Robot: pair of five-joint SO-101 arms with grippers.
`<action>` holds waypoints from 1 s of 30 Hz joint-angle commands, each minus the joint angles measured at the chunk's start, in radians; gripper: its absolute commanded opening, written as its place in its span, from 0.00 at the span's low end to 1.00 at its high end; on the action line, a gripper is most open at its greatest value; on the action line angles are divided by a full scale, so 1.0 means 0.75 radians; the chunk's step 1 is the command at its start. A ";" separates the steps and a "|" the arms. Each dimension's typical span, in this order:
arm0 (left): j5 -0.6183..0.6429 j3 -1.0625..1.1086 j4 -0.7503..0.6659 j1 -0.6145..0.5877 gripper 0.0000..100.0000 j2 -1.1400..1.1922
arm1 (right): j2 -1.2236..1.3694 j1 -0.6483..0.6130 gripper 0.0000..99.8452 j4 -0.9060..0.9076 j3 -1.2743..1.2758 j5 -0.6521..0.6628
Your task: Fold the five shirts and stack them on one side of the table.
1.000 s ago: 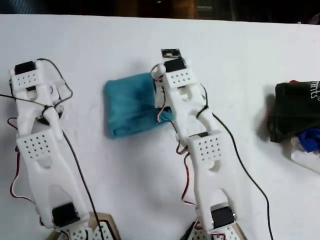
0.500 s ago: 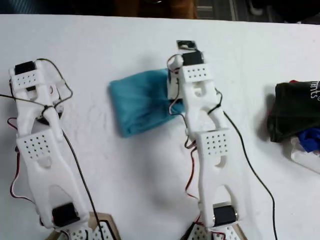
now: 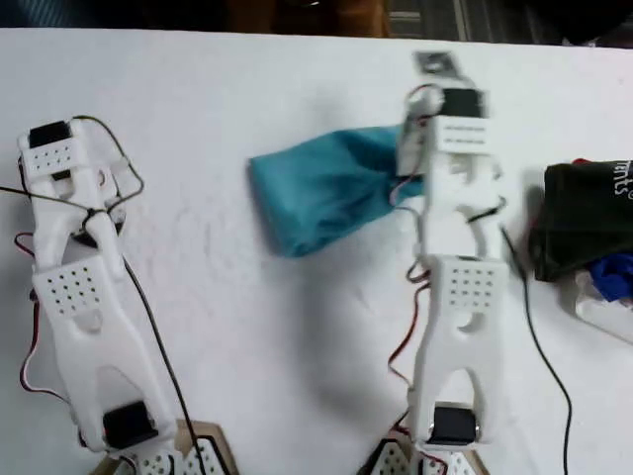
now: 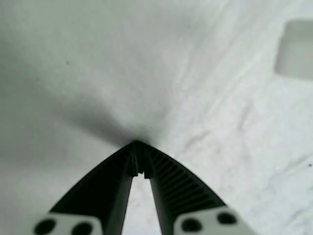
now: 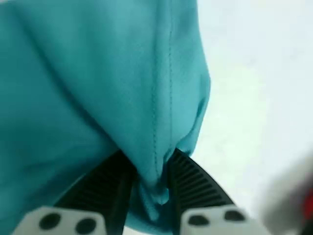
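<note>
Teal shirt [image 3: 321,193] sits pinched at one edge inside the right gripper [image 5: 149,164].

Two white robot arms stand side by side, their bases at the near edge of the table [image 3: 247,346]. The left arm [image 3: 74,297] is at the far left of the scene, its links running from the near edge toward the far side. The left gripper [image 4: 139,147] points at the table surface, its dark ribbed fingers [image 4: 171,181] meeting at the tips with nothing between them. The right arm [image 3: 463,307] stretches toward the far side, right of centre. The right gripper [image 5: 146,166] has its fingers clamped on a fold of teal shirt [image 5: 98,73].
</note>
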 commanded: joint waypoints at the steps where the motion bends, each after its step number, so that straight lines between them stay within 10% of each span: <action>1: -0.004 0.009 -0.006 0.084 0.03 -0.002 | -0.185 0.111 0.02 0.030 -0.045 0.070; 30: -0.004 0.009 -0.004 0.084 0.03 -0.002 | -0.154 0.087 0.09 0.017 0.176 0.243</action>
